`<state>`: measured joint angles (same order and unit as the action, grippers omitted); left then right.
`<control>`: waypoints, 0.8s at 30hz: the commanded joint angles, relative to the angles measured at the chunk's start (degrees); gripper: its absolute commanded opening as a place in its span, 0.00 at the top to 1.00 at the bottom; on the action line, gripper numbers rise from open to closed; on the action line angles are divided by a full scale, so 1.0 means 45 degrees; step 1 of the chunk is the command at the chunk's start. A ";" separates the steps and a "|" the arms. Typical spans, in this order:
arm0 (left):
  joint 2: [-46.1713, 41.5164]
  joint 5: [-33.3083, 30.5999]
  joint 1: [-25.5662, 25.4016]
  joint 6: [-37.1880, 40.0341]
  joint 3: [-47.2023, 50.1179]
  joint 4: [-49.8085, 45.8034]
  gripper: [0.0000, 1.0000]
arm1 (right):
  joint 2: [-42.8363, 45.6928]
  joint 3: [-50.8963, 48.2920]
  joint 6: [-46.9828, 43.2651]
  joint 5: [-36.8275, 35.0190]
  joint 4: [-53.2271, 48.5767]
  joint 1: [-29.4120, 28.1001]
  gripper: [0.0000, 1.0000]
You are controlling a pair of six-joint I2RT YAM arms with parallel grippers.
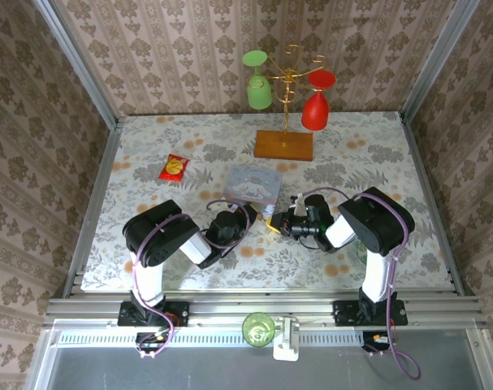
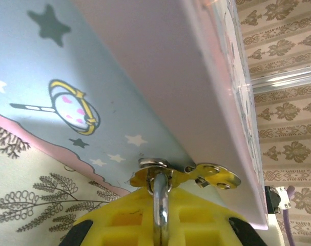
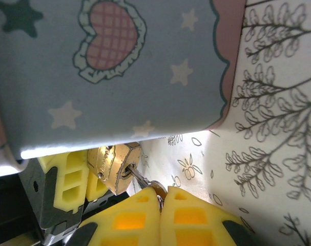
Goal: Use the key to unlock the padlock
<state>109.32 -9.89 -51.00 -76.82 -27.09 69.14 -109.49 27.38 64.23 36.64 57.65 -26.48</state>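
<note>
**Top view.** Both arms meet at the centre of the floral bench [image 1: 376, 162], just below the pale blue tin [image 1: 252, 185]. A red-and-yellow snack packet [image 1: 175, 166] lies to the upper left of the tin, well apart. A wire rack [image 1: 285, 114] holding a green and a red glass stands at top centre.

**Left wrist view.** The padlock's silver shackle [image 2: 161, 205] passes through the brass hasp [image 2: 186, 174] on the tin's edge. It runs down between the yellow fingers of the left end effector [image 2: 160, 225], which is closed on the padlock.

**Right wrist view.** The brass padlock [image 3: 114, 165] sits at lower left of centre, just under the tin's rim. The key [image 3: 154, 185] is seated in its body. The right end effector [image 3: 160, 205] has its two yellow fingers pressed together on the key's head.
</note>
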 commanded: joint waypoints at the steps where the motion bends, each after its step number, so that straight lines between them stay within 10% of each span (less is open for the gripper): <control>1: -0.0579 0.2465 -0.0754 -0.0578 -0.0692 0.1197 1.00 | -0.0362 0.0556 -0.0897 -0.0525 -0.2011 -0.1149 1.00; 12: -0.1722 0.2295 -0.0702 -0.1553 -0.0951 0.1281 1.00 | -0.1608 -0.0292 0.0275 0.0097 0.3241 -0.0825 1.00; 24: -0.2257 0.2335 -0.0424 -0.2043 -0.1449 0.1304 1.00 | 0.0573 0.0097 -0.0248 0.0520 0.1369 -0.1069 1.00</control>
<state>103.96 -11.11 -50.63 -81.60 -27.94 61.12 -109.73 25.78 65.58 35.53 65.17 -27.42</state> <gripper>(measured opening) 0.092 0.064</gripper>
